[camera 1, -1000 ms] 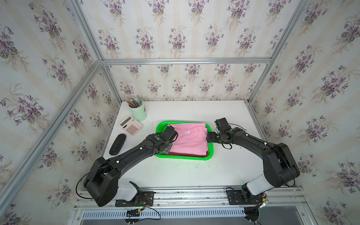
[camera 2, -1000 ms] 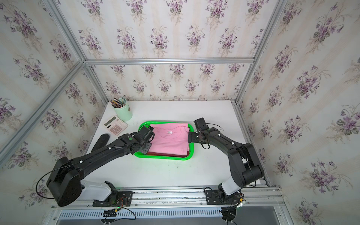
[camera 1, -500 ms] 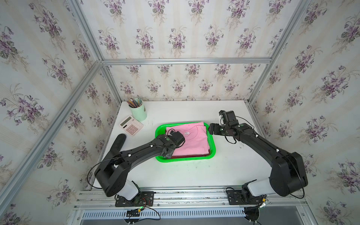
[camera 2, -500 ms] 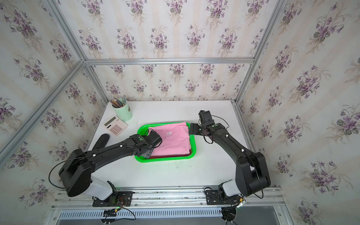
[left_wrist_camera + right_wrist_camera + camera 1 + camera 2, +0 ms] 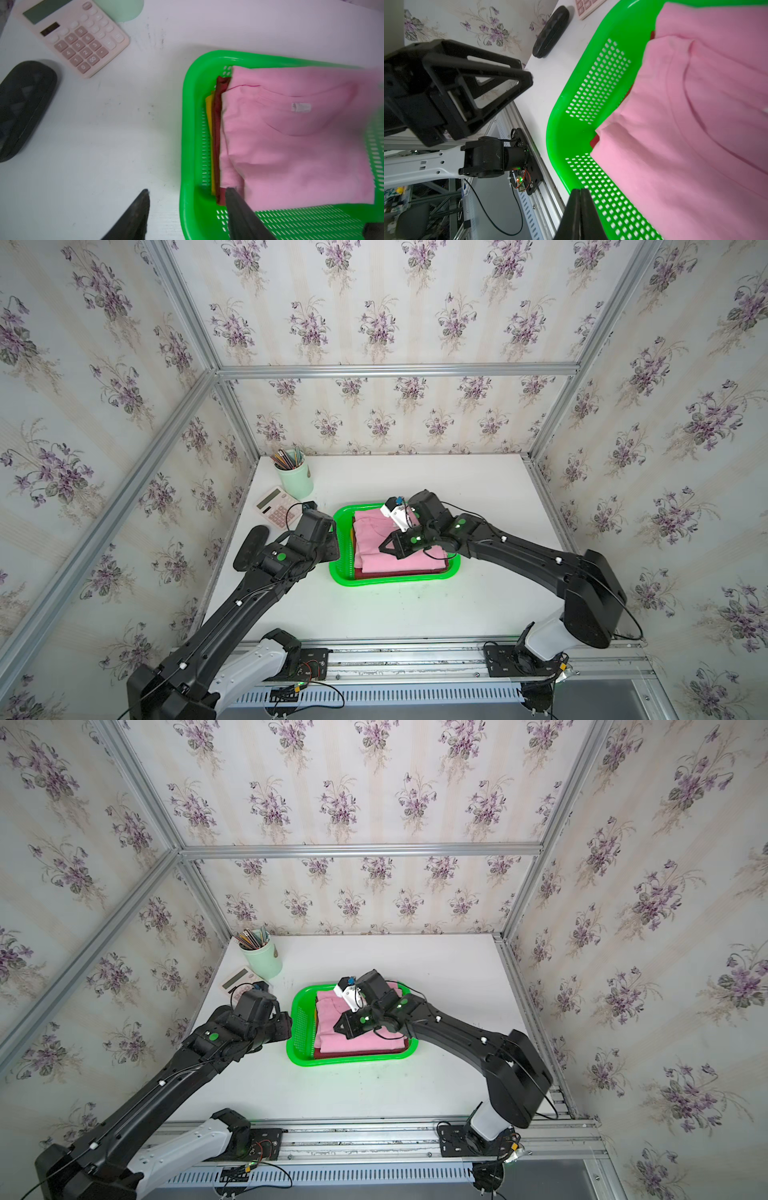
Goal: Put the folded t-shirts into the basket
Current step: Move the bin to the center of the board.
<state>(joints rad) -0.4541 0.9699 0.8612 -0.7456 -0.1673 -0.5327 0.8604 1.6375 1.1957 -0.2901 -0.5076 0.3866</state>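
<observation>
The green basket (image 5: 390, 580) (image 5: 349, 1058) (image 5: 188, 133) (image 5: 562, 108) sits mid-table with the folded t-shirts stacked inside. The pink t-shirt (image 5: 370, 543) (image 5: 291, 145) (image 5: 695, 124) lies on top. Under it show the edges of the dark red t-shirt (image 5: 217, 124) (image 5: 399, 572) and the yellow t-shirt (image 5: 208, 116). My left gripper (image 5: 187, 191) (image 5: 334, 545) is open and hovers well above the table by the basket's left wall. My right gripper (image 5: 580, 190) (image 5: 381, 548) is shut on nothing and hovers over the pink t-shirt.
A pink calculator (image 5: 276, 506) (image 5: 79, 39), a pale green cup of pencils (image 5: 295, 477) and a black oval case (image 5: 251, 547) (image 5: 22, 108) stand left of the basket by the left wall. Aluminium frame rails edge the white table (image 5: 415, 605).
My right gripper has swung from the basket's right side to above the pink t-shirt and has shut. My left gripper has drawn back leftward off the shirts to the basket's left wall.
</observation>
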